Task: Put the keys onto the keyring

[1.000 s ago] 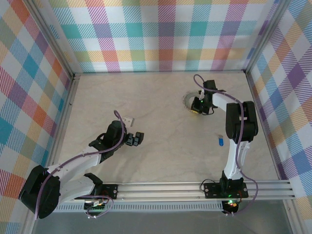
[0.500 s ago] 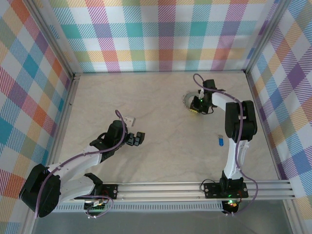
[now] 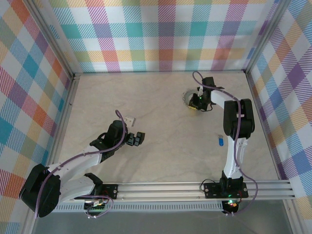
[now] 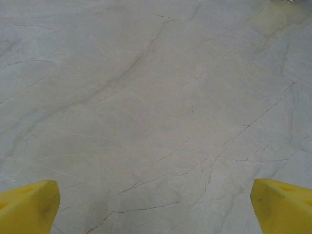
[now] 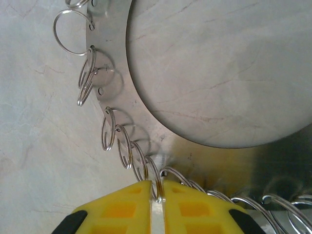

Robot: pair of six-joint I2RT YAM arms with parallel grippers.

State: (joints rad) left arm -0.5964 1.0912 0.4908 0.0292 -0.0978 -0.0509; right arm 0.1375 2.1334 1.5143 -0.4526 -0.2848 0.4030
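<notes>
Seen from my remote desk: a pale marbled table [image 3: 161, 126] boxed in by pastel plaid walls [image 3: 161, 34], evenly lit, a metal rail [image 3: 170, 187] along its near edge.

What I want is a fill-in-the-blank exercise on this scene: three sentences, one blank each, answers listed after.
1. The left arm's yellow fingers stand wide ____ above the bare marbled tabletop.
2. The right arm's yellow fingers pinch one thin silver wire loop hanging from the ____ edge of the flat curved silver metal band.
3. The small object lying on the tabletop beside the right arm is coloured ____.
Missing words: open; outer; blue.
</notes>
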